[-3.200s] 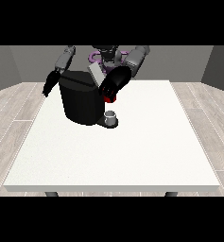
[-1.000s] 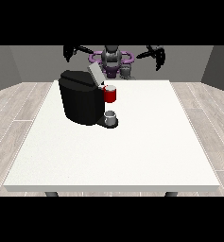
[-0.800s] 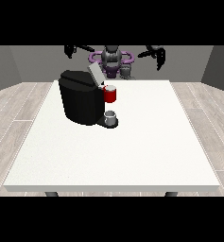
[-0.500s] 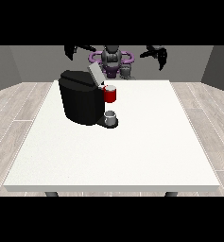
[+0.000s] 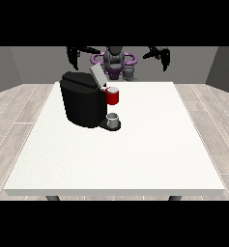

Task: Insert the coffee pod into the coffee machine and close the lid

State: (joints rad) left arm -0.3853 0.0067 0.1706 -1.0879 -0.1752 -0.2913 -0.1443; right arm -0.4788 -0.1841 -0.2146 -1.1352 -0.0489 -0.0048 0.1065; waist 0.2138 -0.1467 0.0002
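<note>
The black coffee machine (image 5: 83, 102) stands on the left half of the white table (image 5: 135, 154). Its grey lid (image 5: 96, 76) is tilted up at the top. A red thing at the machine (image 5: 113, 96) sits at its front, and below it a grey thing (image 5: 113, 119) rests on the machine's base. Both hands are raised and spread wide behind the table, far from the machine. The hand at the view's left (image 5: 73, 58) and the hand at the view's right (image 5: 163, 58) hang with relaxed fingers and hold nothing.
The robot's torso (image 5: 115, 61) is behind the table's far edge. White tabletop stretches to the right of the machine and in front of it. Grey wood floor surrounds the table.
About three seconds ago the hand at the view's right was at the machine's top and the other was to the left of the machine. They have since lifted away and spread apart. In the last second the arms have barely moved, and the lid is still up.
</note>
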